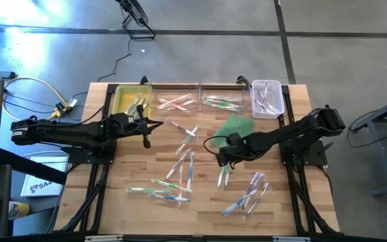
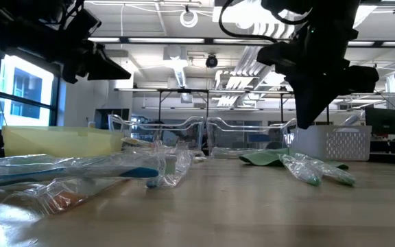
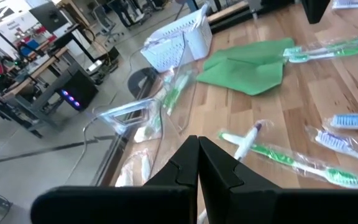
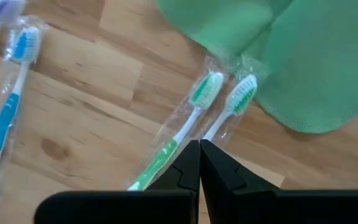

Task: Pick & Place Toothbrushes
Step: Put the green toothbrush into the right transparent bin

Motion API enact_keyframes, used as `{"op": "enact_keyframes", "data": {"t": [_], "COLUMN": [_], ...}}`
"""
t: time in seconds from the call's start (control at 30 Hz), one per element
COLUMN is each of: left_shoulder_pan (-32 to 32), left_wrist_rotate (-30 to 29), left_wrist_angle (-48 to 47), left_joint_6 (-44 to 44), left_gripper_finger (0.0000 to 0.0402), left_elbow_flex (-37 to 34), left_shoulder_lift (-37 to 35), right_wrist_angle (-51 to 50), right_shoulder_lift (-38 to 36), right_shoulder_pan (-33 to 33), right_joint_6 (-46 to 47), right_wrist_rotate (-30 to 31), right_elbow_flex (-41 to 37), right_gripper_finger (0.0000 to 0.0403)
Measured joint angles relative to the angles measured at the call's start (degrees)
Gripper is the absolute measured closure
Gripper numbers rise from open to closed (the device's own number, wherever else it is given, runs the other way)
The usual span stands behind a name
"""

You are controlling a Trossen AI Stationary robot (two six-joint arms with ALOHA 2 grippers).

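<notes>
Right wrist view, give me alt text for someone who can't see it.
The shut right gripper hovers over two wrapped green toothbrushes lying side by side on the wooden table, their heads at the edge of a green cloth. A blue toothbrush lies apart.

The grey concrete floor (image 1: 200,60) surrounds the wooden tabletop (image 1: 119,202) — a dark line crosses it. Beyond, long ceiling lights (image 2: 184,40) glow, and a bright window (image 2: 26,92) stands at one side.
</notes>
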Motion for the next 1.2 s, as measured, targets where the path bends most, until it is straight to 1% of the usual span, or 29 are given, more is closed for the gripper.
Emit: {"op": "enact_keyframes", "data": {"t": [0.1, 0.2, 0.33, 0.43, 0.53, 0.67, 0.8, 0.93, 1.2], "left_shoulder_pan": [0.0, 0.0, 0.0, 0.0, 0.0, 0.0, 0.0, 0.0, 0.0], "left_wrist_rotate": [0.0, 0.0, 0.0, 0.0, 0.0, 0.0, 0.0, 0.0, 0.0], "left_wrist_angle": [-0.8, -2.4, -3.9, -5.0, -4.9, -4.9, -4.9, -4.9, -4.8], "left_joint_6": [0.0, 0.0, 0.0, 0.0, 0.0, 0.0, 0.0, 0.0, 0.0], "left_gripper_finger": [0.0397, 0.0397, 0.0397, 0.0397, 0.0397, 0.0397, 0.0397, 0.0397, 0.0397], "left_elbow_flex": [0.0, 0.0, 0.0, 0.0, 0.0, 0.0, 0.0, 0.0, 0.0], "left_shoulder_lift": [0.0, 0.0, 0.0, 0.0, 0.0, 0.0, 0.0, 0.0, 0.0], "right_wrist_angle": [0.0, -0.7, -2.0, -2.3, -2.4, -2.3, -2.2, -1.8, -0.6], "right_shoulder_lift": [0.0, 0.0, 0.0, 0.0, 0.0, 0.0, 0.2, 2.7, 8.8], "right_shoulder_pan": [0.0, 0.0, 0.0, 0.0, 0.0, 0.0, 0.0, 0.6, 1.2], "right_joint_6": [0.1, 0.2, 1.1, 4.9, 6.8, 7.7, 7.9, 9.2, 10.5], "right_wrist_rotate": [0.0, 0.1, 2.2, 7.0, 7.8, 8.9, 8.8, 9.5, 7.6], "right_elbow_flex": [0.0, 0.0, -0.2, -0.7, -0.8, -0.8, -0.8, -0.8, -0.9], "right_gripper_finger": [0.0395, 0.0378, 0.0337, 0.0301, 0.0278, 0.0277, 0.0295, 0.031, 0.0296]}}
